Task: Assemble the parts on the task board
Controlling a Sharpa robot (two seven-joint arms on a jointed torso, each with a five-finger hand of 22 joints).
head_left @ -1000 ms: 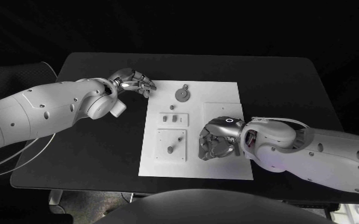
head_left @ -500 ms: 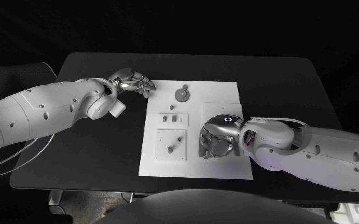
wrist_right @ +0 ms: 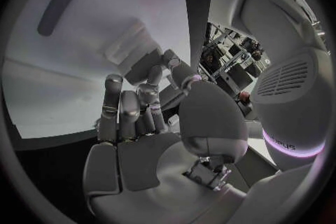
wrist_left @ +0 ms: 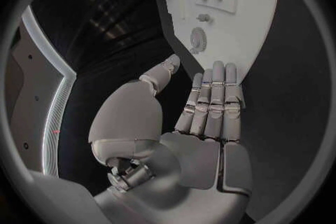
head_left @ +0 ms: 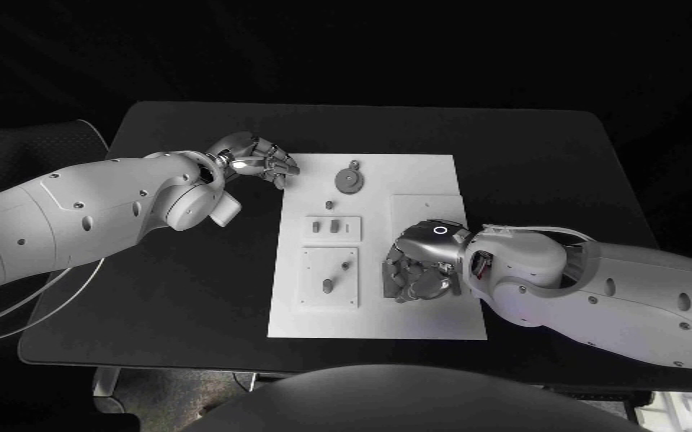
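**Two robot hands at a white task board on a black table**

A black table (head_left: pixel 548 152) with a matte top stands against a dark background in which nothing can be made out. In the middle of the table lies the white task board (head_left: pixel 433 177), a flat rectangular plate with its long sides running from near to far.

On the board's far part lies a small round grey part (head_left: pixel 349 181). Nearer, on its left half, two raised white panels hold more small grey parts (head_left: pixel 335 224).

The left hand (head_left: pixel 257 161) rests at the board's far left corner, fingers held straight and close together, holding nothing. The right hand (head_left: pixel 420 270) is palm-down over the board's near right area, fingers curled toward the plate; whether it grips anything cannot be told.
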